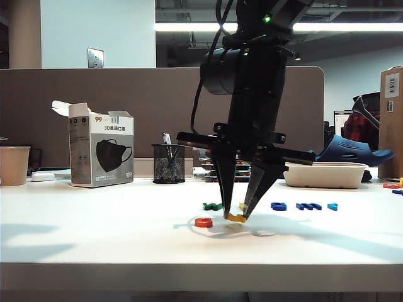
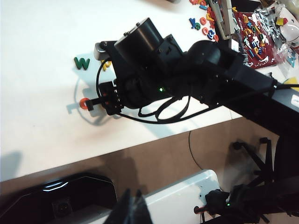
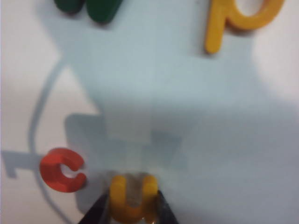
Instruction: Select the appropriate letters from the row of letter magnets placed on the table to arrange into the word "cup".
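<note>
My right gripper (image 1: 233,216) (image 3: 132,212) is shut on the yellow "u" (image 3: 132,196) (image 1: 237,218), its two dark fingers pressing the letter's sides. It holds the letter low over the table (image 1: 94,233), just right of the red "c" (image 1: 203,222) (image 3: 62,169) (image 2: 85,104). The yellow "p" (image 3: 238,18) (image 1: 243,206) lies farther back in the row, beside the green letter (image 1: 213,206) (image 3: 88,7) (image 2: 82,62). My left gripper (image 2: 133,210) hangs off the table's front edge, fingers together and empty; the exterior view does not show it.
Blue letters (image 1: 279,206) (image 1: 308,206) and a light blue one (image 1: 332,206) continue the row to the right. At the back stand a mask box (image 1: 101,151), a mesh pen cup (image 1: 168,163), a paper cup (image 1: 14,165) and a white tray (image 1: 324,174).
</note>
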`<move>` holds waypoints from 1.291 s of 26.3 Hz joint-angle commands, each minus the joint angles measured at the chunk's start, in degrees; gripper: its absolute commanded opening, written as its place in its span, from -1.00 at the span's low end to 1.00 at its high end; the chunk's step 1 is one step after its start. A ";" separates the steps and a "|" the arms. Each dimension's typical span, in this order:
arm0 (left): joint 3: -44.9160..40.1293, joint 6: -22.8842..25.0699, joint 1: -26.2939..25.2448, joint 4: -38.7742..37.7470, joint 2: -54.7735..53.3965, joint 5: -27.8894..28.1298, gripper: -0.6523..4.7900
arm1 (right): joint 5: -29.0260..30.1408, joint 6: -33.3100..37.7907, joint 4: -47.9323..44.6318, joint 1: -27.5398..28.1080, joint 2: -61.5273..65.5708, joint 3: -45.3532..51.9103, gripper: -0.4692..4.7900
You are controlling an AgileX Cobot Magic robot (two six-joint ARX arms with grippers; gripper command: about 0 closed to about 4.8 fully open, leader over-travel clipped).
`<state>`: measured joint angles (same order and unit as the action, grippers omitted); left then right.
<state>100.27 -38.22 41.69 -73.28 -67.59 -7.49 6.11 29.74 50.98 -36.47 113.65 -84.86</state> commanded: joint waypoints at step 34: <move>0.13 0.26 0.07 0.31 0.13 -0.07 -0.78 | -1.11 0.66 1.01 -0.59 3.41 0.15 -0.40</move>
<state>100.27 -38.22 41.69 -73.30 -67.59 -7.49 5.10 30.20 50.48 -36.82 115.50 -85.54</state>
